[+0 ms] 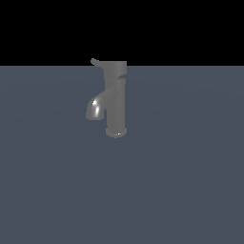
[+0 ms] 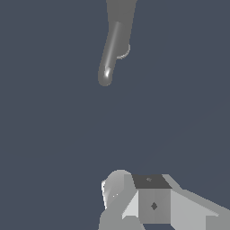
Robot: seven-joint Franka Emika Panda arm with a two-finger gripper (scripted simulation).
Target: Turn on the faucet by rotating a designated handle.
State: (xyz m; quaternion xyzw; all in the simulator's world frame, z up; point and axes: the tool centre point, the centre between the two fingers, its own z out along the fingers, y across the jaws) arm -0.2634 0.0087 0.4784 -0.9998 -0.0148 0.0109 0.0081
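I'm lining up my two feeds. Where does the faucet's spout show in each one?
Exterior view: the spout curves down on the faucet column's side toward the exterior view's left, below the handle.
Wrist view: the spout shows lengthwise, away from the gripper.
Shared landmark: the bright glint near the spout's tip.

A flat, slate-blue tabletop (image 1: 181, 181) stretches across the whole lower part of the exterior view, smooth and unmarked, evenly and dimly lit, with faint lighter streaks. Beyond its straight far edge there is only a plain black backdrop (image 1: 190, 28). From the wrist view, the same dull blue surface fills everything.
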